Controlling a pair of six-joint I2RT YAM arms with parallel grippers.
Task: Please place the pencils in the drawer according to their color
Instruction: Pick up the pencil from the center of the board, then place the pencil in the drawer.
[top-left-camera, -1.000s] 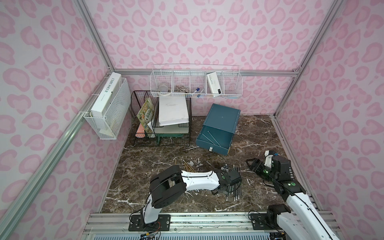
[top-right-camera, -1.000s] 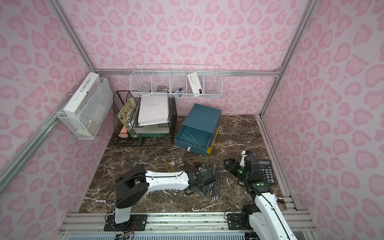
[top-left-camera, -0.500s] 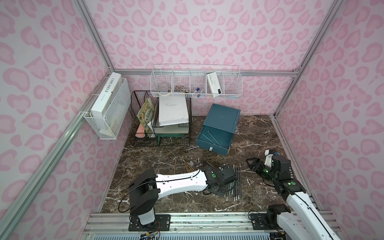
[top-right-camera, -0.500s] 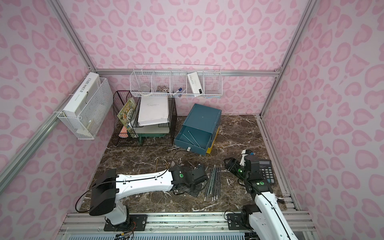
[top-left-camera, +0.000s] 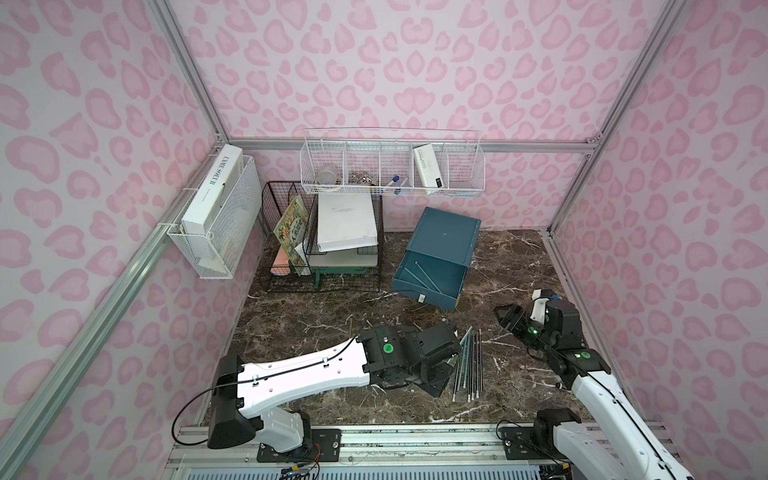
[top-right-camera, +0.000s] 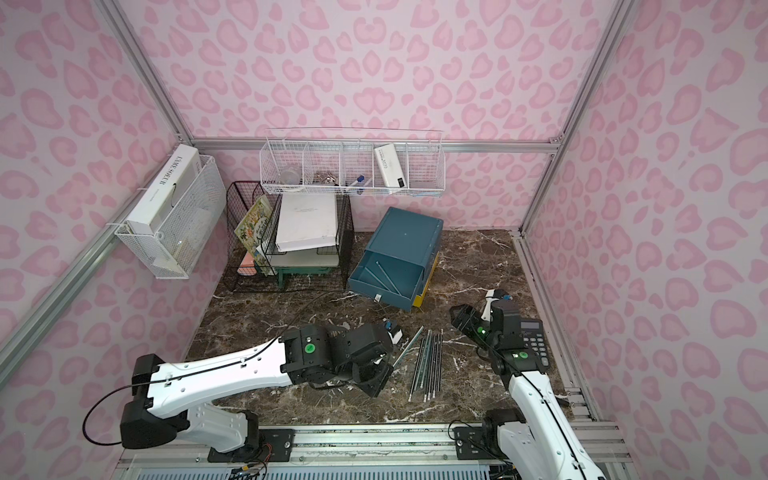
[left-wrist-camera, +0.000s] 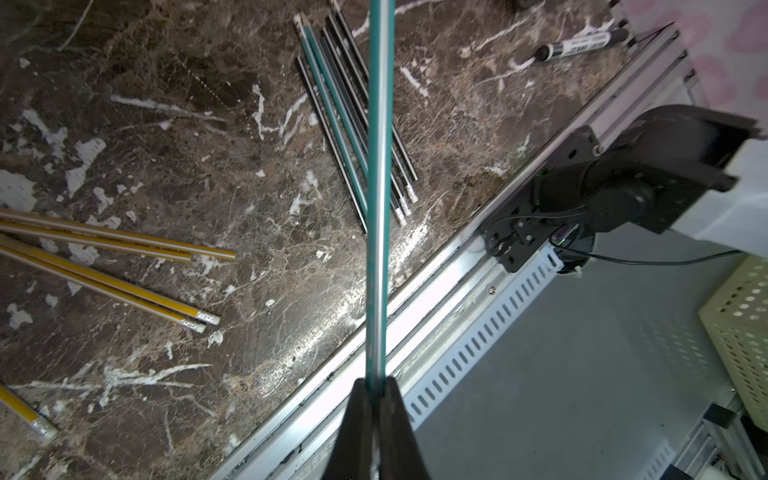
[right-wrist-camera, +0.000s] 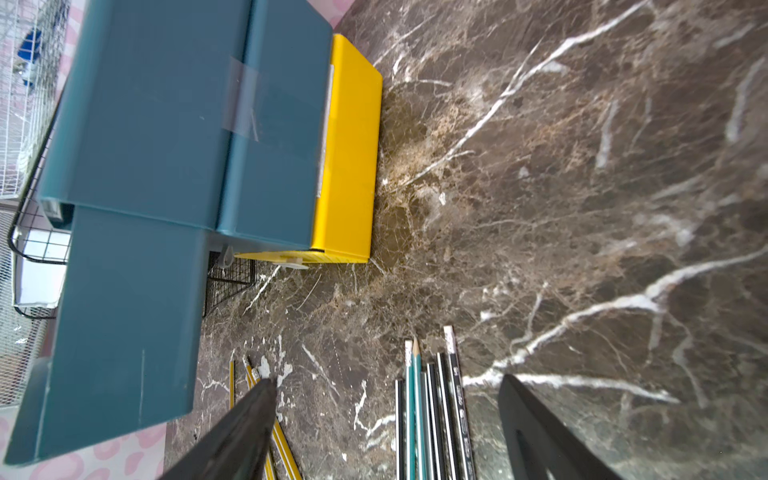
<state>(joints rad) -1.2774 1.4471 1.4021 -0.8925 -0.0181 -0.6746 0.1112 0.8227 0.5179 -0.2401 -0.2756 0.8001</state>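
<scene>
The left fingers (left-wrist-camera: 372, 415) are shut tight on one green pencil (left-wrist-camera: 379, 166). They pinch it near one end, and the rest of it sticks out long and straight, up off the table (top-left-camera: 311, 311). In a top view the green pencil lies slanted just beside a bunch of pencils (top-right-camera: 428, 361) at the front of the table. The bunch lies flat, with the pencils side by side. Some are black and some are green, and they have small pale ends. A few yellow pencils (left-wrist-camera: 104, 266) lie on the table too, apart from the bunch, and they are hard to see in the top views. The right fingers (top-left-camera: 508, 318) are open and hold nothing. They hang above the table on the right side, near the bunch but not touching it. In the right wrist view the bunch shows between them, lower down on the table. The box of drawers (top-left-camera: 446, 232) is dark blue-green. It stands at the back of the table, turned a bit, just beside a black wire rack (top-left-camera: 349, 284). Its top drawer (top-left-camera: 446, 274) is pulled out, and two green pencils (top-left-camera: 426, 273) lie inside it. The yellow drawer (right-wrist-camera: 349, 145) at the bottom peeks out only a little. A calculator (top-right-camera: 534, 340) sits on the table by the right arm, close to the wall.
</scene>
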